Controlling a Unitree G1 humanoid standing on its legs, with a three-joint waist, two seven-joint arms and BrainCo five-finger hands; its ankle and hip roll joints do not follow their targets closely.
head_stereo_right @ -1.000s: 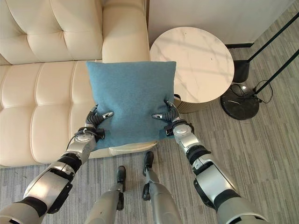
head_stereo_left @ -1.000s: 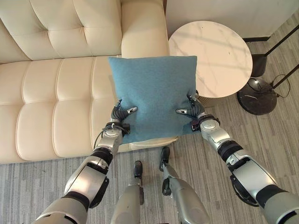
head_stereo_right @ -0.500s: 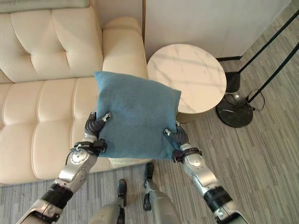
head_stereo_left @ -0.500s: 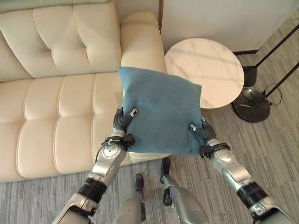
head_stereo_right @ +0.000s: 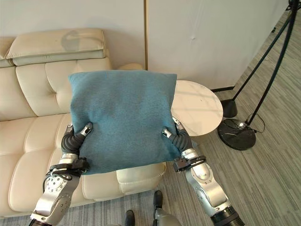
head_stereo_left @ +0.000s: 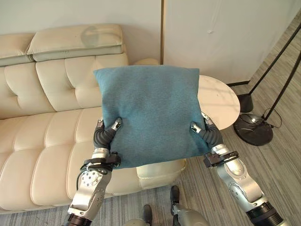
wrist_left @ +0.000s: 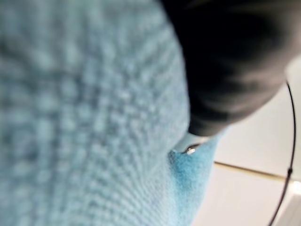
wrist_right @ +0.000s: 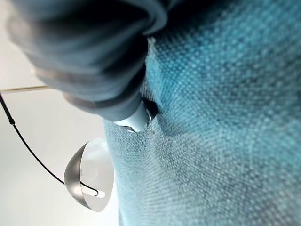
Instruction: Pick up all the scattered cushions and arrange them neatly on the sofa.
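Observation:
A square teal cushion (head_stereo_left: 149,113) hangs upright in the air in front of the cream leather sofa (head_stereo_left: 42,136), over the sofa's right end. My left hand (head_stereo_left: 104,135) pinches its lower left edge with the thumb on the front face. At the lower right edge my right hand (head_stereo_left: 207,133) grips it the same way. The fingers of both hands are mostly hidden behind the cushion. Both wrist views show the teal fabric (wrist_right: 216,122) from very close, pressed against the hand.
A round white marble side table (head_stereo_left: 216,100) stands just right of the sofa arm, partly behind the cushion. Two black floor lamp stands with round bases (head_stereo_left: 253,129) rise at the far right. A light wall runs behind; grey plank floor lies below.
Both hands have lifted the cushion higher and turned it upright, level again after a tilt. The camera has tipped up, bringing the sofa back and wall into view.

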